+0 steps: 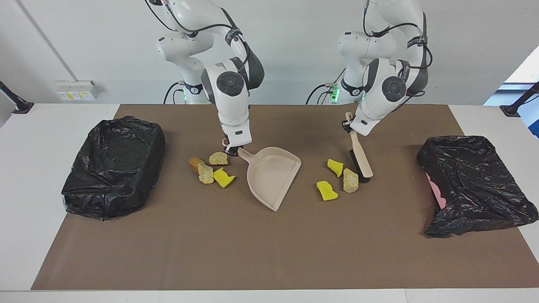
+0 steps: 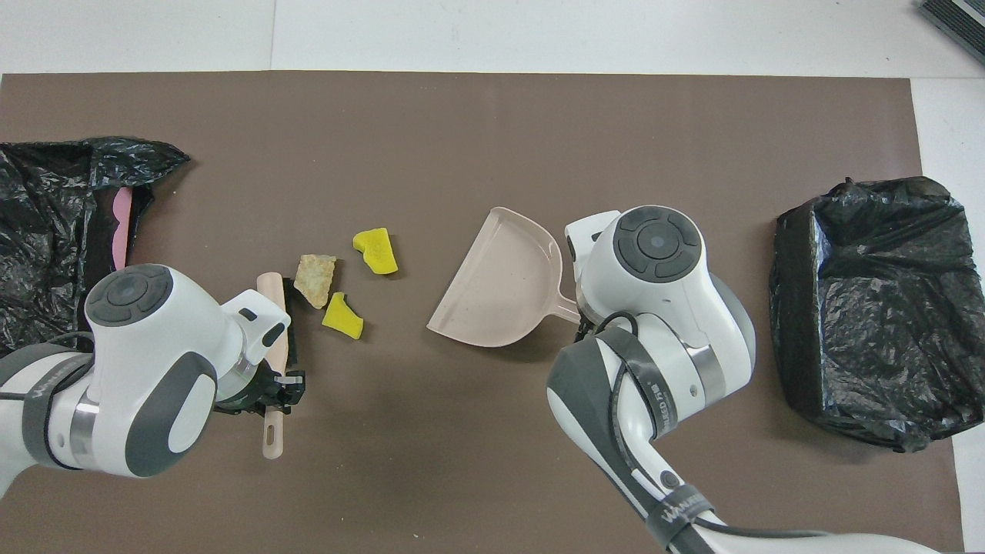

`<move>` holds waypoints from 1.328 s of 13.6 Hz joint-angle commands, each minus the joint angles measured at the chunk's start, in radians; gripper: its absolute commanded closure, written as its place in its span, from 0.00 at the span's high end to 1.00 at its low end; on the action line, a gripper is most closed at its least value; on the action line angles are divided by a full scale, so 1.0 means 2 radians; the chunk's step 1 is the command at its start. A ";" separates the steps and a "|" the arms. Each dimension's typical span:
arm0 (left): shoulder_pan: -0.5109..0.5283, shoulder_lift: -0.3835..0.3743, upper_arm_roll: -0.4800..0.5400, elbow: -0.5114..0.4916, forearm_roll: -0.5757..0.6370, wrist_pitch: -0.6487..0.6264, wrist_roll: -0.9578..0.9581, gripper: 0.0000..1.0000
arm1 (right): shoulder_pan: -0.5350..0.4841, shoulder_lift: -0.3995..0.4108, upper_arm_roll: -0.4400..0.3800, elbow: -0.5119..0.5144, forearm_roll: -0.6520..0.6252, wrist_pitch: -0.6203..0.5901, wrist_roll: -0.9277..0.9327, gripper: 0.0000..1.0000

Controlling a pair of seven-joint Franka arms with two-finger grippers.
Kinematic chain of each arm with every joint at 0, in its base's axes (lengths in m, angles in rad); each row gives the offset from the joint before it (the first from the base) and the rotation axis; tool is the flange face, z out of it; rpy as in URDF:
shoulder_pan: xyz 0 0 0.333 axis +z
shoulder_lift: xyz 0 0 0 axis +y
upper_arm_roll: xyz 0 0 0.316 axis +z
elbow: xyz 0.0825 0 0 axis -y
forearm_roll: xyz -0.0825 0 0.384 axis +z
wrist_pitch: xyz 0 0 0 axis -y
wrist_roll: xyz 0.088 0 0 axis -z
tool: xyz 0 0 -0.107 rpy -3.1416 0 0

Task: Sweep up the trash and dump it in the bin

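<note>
Holding tools, nothing swept yet | right gripper [image 1: 230,148] grasping dustpan [image 1: 273,176] handle | left gripper [image 1: 348,126] clamped on brush [image 1: 360,155] | trash [image 1: 338,179] all on surface [image 1: 261,248], bins [image 1: 113,166] waiting

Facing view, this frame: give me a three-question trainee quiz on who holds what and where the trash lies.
1. Multiple choice: the right hand is shut on A) the brush, B) the dustpan handle, C) a sponge scrap.
2. True or false: the dustpan already has trash in it.
3. Fill in: the brush in the left hand has its bristles down on the mat beside a tan ____.

Key
1. B
2. False; its tray shows bare, and the scraps lie on the mat in two clusters, one on each side of the dustpan.
3. chunk
</note>
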 commanded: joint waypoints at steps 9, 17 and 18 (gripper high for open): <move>-0.039 -0.013 0.002 -0.010 -0.008 0.029 -0.053 0.00 | 0.041 0.041 0.006 -0.016 -0.034 0.126 -0.102 0.00; -0.152 0.003 0.000 0.006 -0.078 0.069 -0.069 0.00 | 0.049 0.042 0.006 -0.015 -0.034 0.124 -0.091 0.00; -0.165 0.006 0.000 0.017 -0.092 0.067 -0.070 0.00 | 0.049 0.042 0.006 -0.015 -0.034 0.123 -0.088 0.00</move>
